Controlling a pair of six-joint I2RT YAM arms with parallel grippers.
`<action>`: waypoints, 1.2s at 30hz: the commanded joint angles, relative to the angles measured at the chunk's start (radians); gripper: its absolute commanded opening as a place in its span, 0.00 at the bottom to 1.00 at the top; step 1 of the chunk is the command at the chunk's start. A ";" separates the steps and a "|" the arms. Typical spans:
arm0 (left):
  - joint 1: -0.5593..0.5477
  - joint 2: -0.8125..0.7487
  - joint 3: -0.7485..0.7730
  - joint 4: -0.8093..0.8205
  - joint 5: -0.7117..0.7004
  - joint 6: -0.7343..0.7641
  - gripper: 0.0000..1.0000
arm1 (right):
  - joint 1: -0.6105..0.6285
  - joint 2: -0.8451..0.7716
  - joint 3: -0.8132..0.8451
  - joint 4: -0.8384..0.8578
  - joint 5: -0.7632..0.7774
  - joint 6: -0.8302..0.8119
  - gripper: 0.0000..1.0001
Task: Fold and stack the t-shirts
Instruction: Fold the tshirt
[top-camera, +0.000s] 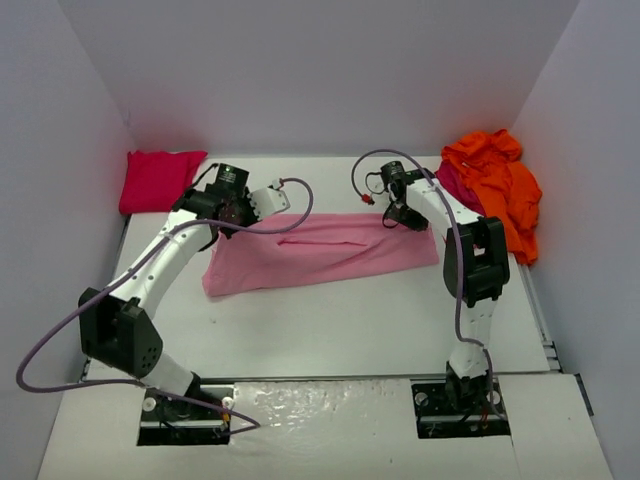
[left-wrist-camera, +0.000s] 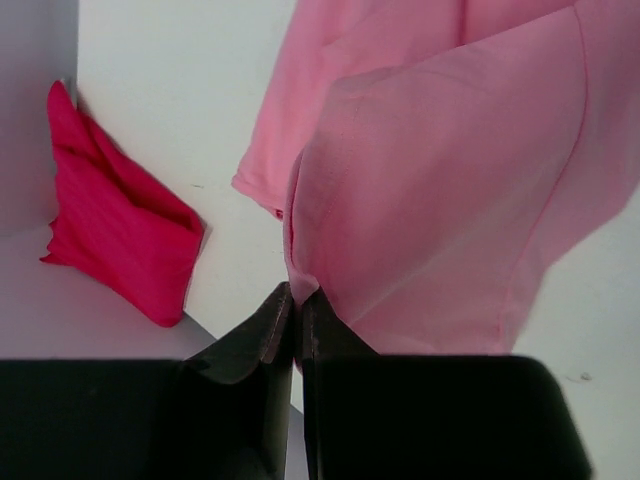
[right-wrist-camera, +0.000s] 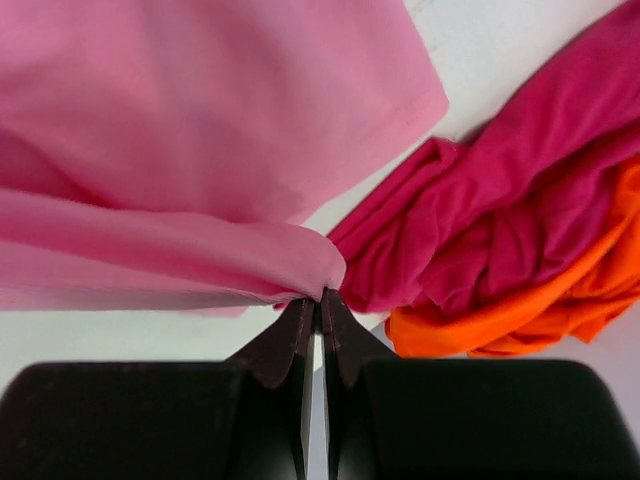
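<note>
On the white table, between white walls, lies the pink t-shirt.

Camera set: one fixed overhead, two wrist-mounted.
Top external: high and behind the arm bases, facing down and forward, far enough back to take in the whole table. Left wrist: very close, looking along the left fingers; pink t-shirt at and beyond their tips, red t-shirt to their left. Right wrist: equally close, along the right fingers; crimson t-shirt and orange t-shirt to their right. All three views share the pink t-shirt.
</note>
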 joint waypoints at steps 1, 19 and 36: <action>0.088 0.060 0.111 0.174 -0.011 0.046 0.00 | -0.064 0.061 0.096 -0.030 0.022 0.013 0.00; 0.180 0.324 0.262 0.280 0.073 0.078 0.00 | -0.125 0.201 0.181 -0.017 0.013 0.052 0.00; 0.167 0.294 0.163 0.248 0.100 0.144 0.00 | -0.088 0.212 0.187 -0.034 0.064 0.073 0.00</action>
